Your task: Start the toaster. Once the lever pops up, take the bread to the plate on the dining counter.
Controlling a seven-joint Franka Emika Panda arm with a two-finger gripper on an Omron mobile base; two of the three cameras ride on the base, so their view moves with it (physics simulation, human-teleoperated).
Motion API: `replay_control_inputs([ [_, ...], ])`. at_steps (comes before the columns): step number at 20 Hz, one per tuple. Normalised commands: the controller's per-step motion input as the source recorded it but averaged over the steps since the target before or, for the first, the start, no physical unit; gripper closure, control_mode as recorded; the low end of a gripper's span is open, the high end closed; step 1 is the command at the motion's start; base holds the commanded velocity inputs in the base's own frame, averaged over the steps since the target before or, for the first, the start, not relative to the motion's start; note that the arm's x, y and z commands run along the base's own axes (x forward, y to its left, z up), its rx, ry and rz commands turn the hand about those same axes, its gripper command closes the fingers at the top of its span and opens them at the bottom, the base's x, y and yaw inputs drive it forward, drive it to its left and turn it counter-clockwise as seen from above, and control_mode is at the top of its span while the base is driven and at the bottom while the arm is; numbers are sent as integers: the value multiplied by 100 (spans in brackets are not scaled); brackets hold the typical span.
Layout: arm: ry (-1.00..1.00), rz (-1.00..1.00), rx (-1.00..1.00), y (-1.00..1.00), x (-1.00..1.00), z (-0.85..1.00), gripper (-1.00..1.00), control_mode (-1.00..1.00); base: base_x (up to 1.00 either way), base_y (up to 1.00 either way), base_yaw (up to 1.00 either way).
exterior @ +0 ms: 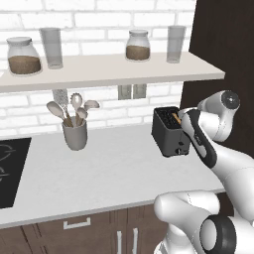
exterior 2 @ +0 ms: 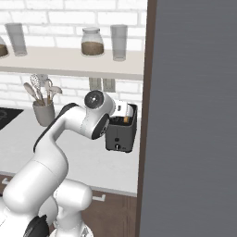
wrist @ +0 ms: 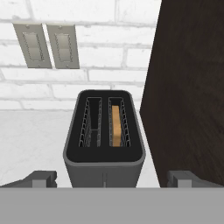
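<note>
On the desk (exterior: 99,163) by the dark side panel (wrist: 192,87) | we see the toaster (wrist: 104,144), bread (wrist: 116,124) in its right slot | our pincer (wrist: 111,178) spread wide, empty, fingertips (wrist: 41,178) flanking its near end | utensil crock (exterior: 75,133) well left.

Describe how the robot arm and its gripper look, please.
The arm has glossy white, rounded segments with dark grey-black joints and round grey end caps. One link carries a black band along its side. The gripper has two small dark grey, blocky fingertips. No cables show.
</note>
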Motion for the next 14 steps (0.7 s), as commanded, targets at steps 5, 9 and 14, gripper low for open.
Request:
replay_control_inputs([
  [5, 0, 0, 0, 0, 0, 0, -100, -100, 0, 0, 0],
  [9, 0, 0, 0, 0, 0, 0, -100, -100, 0, 0, 0],
  [14, 0, 0, 0, 0, 0, 0, -100, -100, 0, 0, 0],
])
